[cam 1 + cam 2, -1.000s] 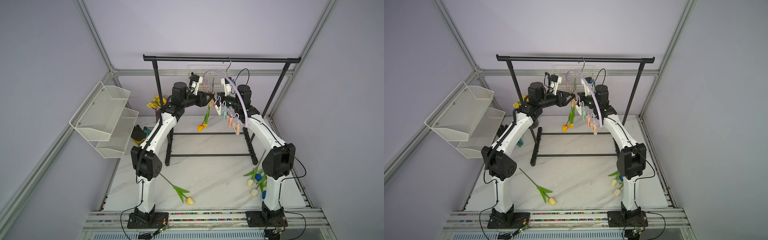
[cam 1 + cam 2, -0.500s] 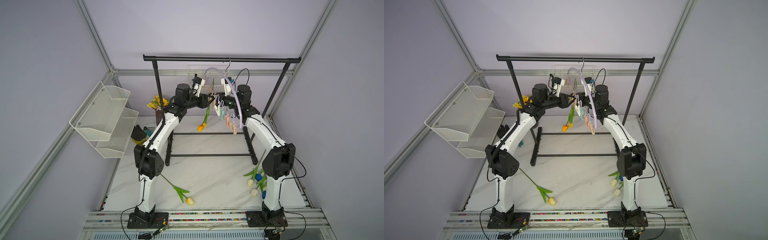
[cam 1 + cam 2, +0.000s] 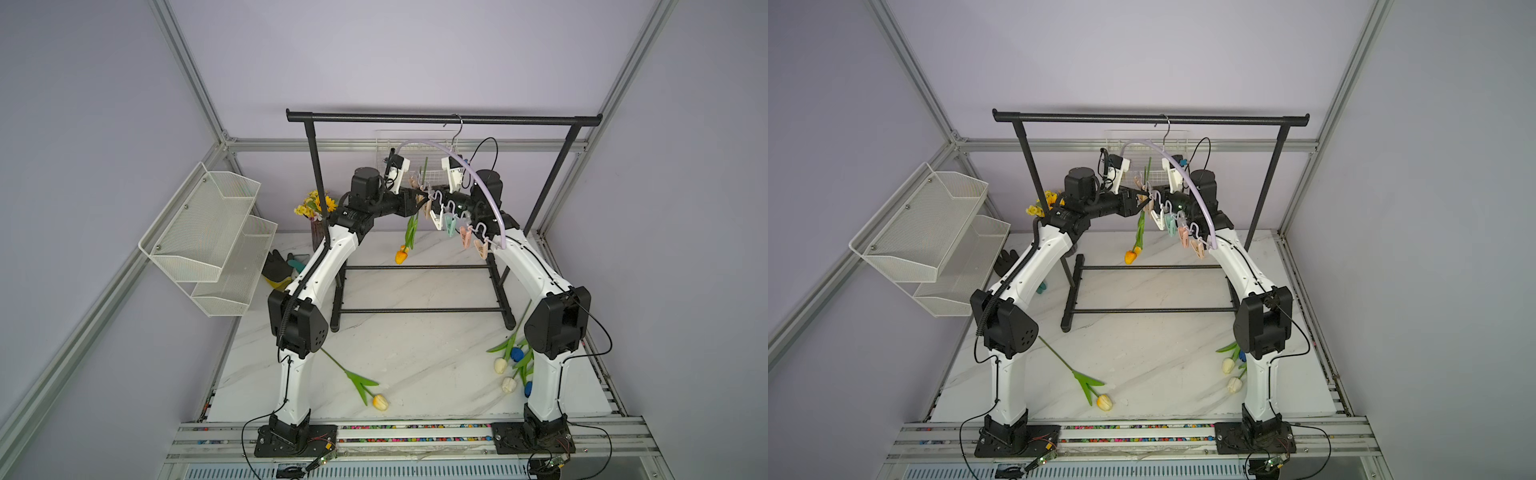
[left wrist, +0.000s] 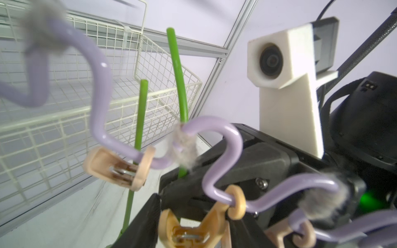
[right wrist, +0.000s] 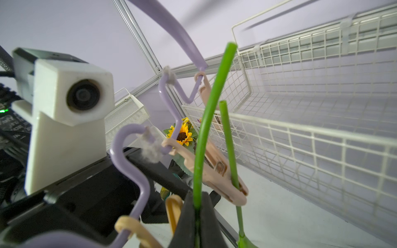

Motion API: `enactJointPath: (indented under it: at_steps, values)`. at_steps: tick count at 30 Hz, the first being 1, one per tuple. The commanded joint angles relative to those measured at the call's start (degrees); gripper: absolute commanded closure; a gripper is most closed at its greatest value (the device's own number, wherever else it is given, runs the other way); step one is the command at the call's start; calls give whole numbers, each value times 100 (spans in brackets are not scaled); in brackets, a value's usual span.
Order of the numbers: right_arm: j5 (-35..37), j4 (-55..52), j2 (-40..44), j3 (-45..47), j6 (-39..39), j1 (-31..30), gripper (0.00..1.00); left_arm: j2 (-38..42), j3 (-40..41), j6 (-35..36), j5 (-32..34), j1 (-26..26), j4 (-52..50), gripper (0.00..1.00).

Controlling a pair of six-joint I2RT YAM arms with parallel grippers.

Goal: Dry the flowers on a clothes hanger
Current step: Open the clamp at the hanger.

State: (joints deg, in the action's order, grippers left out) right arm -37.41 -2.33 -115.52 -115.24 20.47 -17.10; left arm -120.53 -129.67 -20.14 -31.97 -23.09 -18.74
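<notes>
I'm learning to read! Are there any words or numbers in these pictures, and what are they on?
Small white marking on the left arm, on its black joint: too small to read.
Pale print on a black casing in the right wrist view: too blurred to read.
No other words or numbers can be read.
</notes>
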Motion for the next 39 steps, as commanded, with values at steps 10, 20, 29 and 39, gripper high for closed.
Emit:
enactJointPath:
  at_steps: [10, 20, 29, 39]
  values:
    - [-82, -127, 144, 42, -105, -30, 100, 146, -269, 98, 120, -54, 47, 60]
    - [-109, -91, 219, 94, -81, -29, 100, 151, -323, 17, 68, -66, 120, 70]
    - [585, 468, 734, 1220, 710, 71, 100, 150, -352, -111, 51, -103, 253, 73]
    - [485, 2174, 1207, 2974, 2541, 83, 100, 130, -349, -277, 51, -116, 420, 78]
